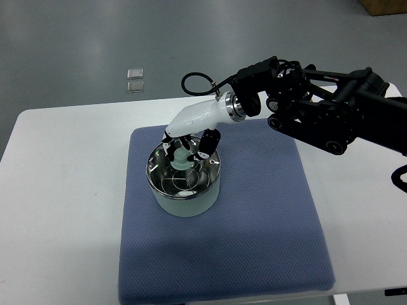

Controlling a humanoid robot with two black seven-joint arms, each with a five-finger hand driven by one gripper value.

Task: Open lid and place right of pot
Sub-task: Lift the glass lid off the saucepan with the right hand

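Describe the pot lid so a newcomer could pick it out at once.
Find the white table and the blue mat spread across its middle. On the mat's upper left stands a pale green pot; the lid is the shiny, see-through disc on top of it, with the right hand closed on its knob.

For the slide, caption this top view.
Right hand reaches over the lid of the pale pot on a blue mat.

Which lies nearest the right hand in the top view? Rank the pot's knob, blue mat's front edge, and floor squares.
1. Pale knob on the shiny glass lid, under the right hand.
2. Two clear floor squares, beyond the table.
3. Blue mat's front edge, nearest the camera.
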